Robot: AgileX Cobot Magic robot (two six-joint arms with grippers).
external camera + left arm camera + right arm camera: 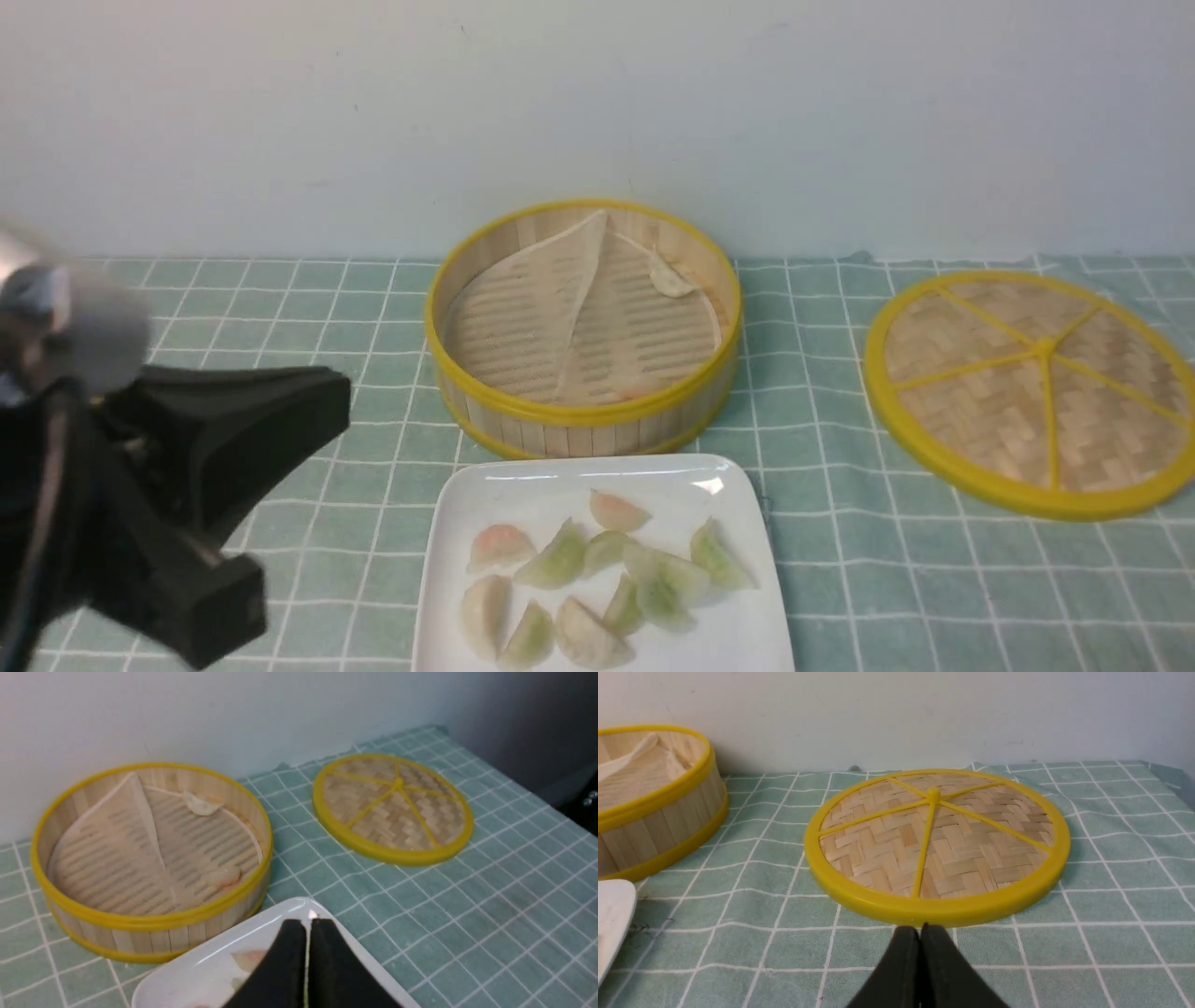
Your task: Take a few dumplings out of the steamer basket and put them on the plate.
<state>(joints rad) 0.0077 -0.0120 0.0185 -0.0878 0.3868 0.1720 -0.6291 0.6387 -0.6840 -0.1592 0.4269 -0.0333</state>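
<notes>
task looks mostly done: roughly ten dumplings (597,588) already lie on the plate (467,504), which sits at the near centre of the green checked cloth (840,560), just in front of the steamer basket (583,415). basket is near empty, paper liner (523,317) folded up on its left half. left wrist view shows one pinkish dumpling (223,875) left on the slats by the near wall, and a pale piece (200,806) against the far wall, could be a last dumpling or a liner scrap, cannot tell. so what is left is at most one or two more, or nothing since "a few" is well covered. left gripper (307,926) has fingers pressed together, nothing between them, tips over the plate's far right corner in its wrist view; the remaining dumpling is beyond the tips, inside the basket, apart from them. in front view the left arm shows blurred at the near left, clear of the plate. right gripper (920,928) fingers also pressed together, empty, sitting just near of the woven lid (936,844) at the right, well apart from basket and plate.
</notes>
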